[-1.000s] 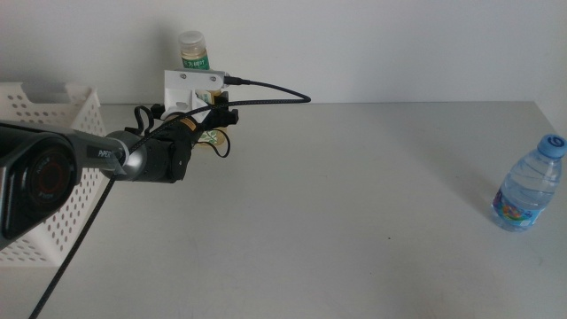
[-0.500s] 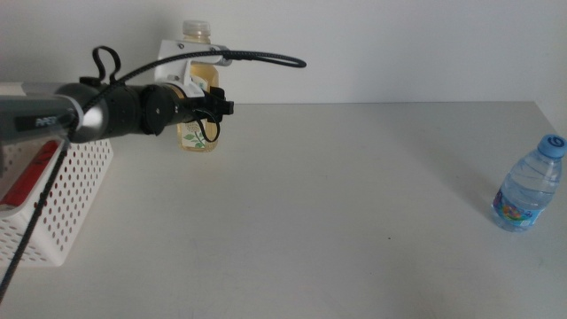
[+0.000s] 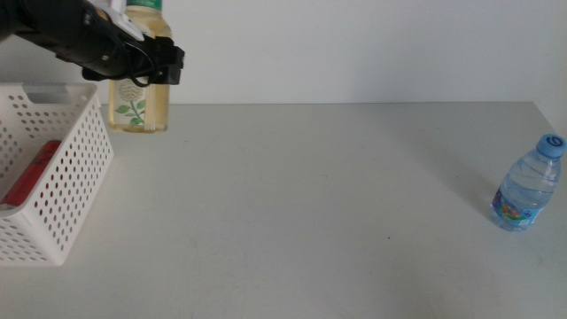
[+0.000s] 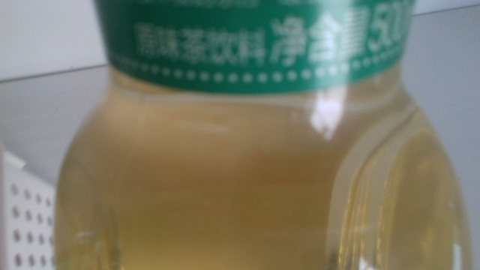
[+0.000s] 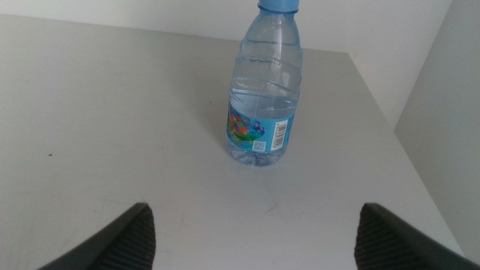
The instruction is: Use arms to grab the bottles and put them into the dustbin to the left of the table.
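My left gripper (image 3: 142, 60) is shut on the yellow-liquid bottle (image 3: 138, 105) with the green label. It holds the bottle upright in the air at the far left, just beside the right wall of the white dustbin (image 3: 78, 168). The bottle (image 4: 247, 187) fills the left wrist view and hides the jaws there. A slim red can (image 3: 32, 173) lies inside the dustbin. The clear blue-capped water bottle (image 3: 529, 186) stands at the table's right edge. In the right wrist view it (image 5: 262, 105) stands ahead of my open, empty right gripper (image 5: 255, 229).
The grey-white table (image 3: 319, 204) stretches between the dustbin and the water bottle. A white wall runs behind it. The table's right edge (image 5: 390, 120) lies close to the water bottle. A bit of the dustbin's holed wall (image 4: 21, 217) shows beside the held bottle.
My left arm has lifted the yellow-liquid bottle off the table and carried it left and up, to the dustbin's right wall. The water bottle has not moved.
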